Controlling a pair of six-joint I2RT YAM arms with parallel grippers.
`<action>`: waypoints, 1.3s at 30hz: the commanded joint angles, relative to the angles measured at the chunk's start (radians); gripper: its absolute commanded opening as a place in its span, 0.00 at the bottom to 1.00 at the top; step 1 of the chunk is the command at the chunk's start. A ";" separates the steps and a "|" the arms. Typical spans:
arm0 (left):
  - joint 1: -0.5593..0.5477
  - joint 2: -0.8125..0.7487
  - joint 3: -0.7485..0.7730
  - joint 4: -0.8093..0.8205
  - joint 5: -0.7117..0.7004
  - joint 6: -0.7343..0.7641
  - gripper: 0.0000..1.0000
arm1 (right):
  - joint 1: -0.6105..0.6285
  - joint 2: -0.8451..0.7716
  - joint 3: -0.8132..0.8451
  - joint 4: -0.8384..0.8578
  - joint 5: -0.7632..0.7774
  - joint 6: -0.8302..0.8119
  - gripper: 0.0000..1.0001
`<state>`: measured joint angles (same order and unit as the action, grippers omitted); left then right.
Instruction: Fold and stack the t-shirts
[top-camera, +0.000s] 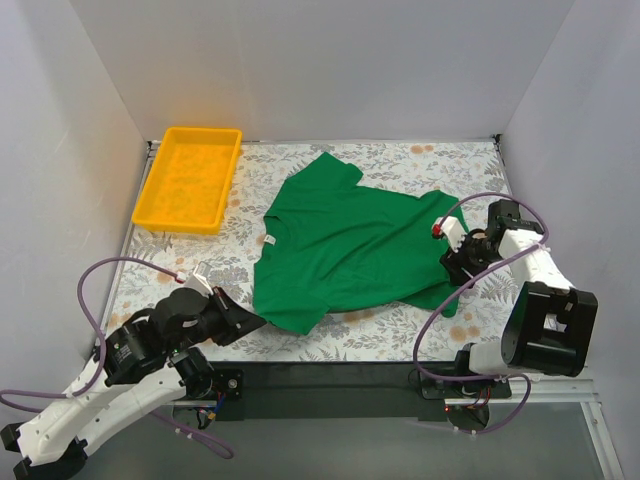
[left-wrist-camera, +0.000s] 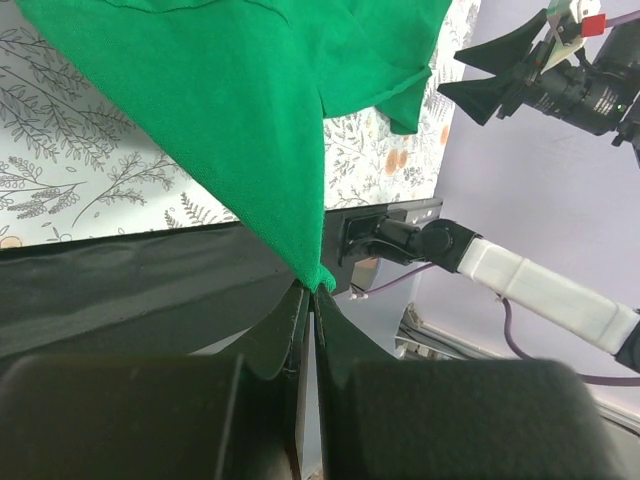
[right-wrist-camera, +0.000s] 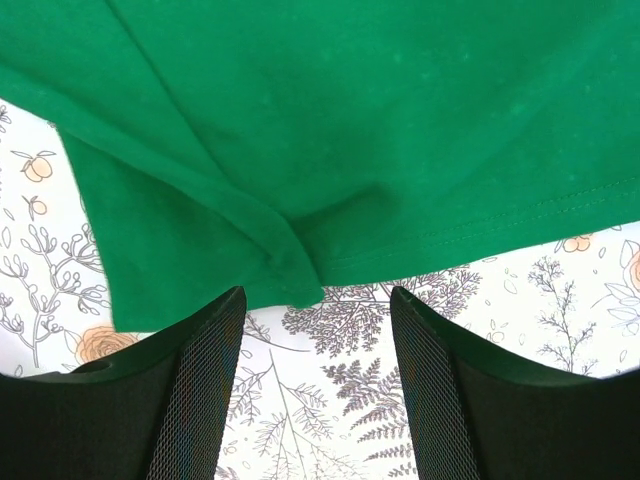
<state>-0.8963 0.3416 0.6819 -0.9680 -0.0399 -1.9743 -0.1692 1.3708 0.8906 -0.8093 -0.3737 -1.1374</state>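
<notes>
The bright green t-shirt (top-camera: 350, 245) lies spread and rumpled on the floral table, its small white neck label (top-camera: 270, 240) at its left side. My left gripper (top-camera: 255, 322) is shut on the shirt's near left corner; in the left wrist view the jaws (left-wrist-camera: 315, 290) pinch the tip of the cloth (left-wrist-camera: 230, 110), which stretches away from them. My right gripper (top-camera: 447, 262) is open and low at the shirt's right edge. In the right wrist view the fingers (right-wrist-camera: 318, 300) straddle bare table just short of a folded hem (right-wrist-camera: 290, 260).
A yellow plastic tray (top-camera: 178, 224) stands at the back left of the table. A black strip (top-camera: 330, 375) runs along the near edge between the arm bases. White walls close in the left, back and right sides.
</notes>
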 joint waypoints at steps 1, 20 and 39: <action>-0.004 0.002 0.027 -0.035 -0.029 0.003 0.00 | -0.007 0.059 0.042 -0.024 0.009 -0.042 0.66; -0.004 0.036 0.019 0.009 -0.028 0.017 0.00 | -0.004 0.143 0.005 -0.071 -0.024 -0.111 0.23; -0.004 0.039 0.185 -0.035 -0.087 0.083 0.00 | 0.007 -0.518 -0.065 -0.507 0.058 -0.539 0.01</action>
<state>-0.8963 0.3935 0.8314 -0.9764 -0.0982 -1.9133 -0.1677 0.9028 0.8845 -1.2312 -0.3519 -1.5600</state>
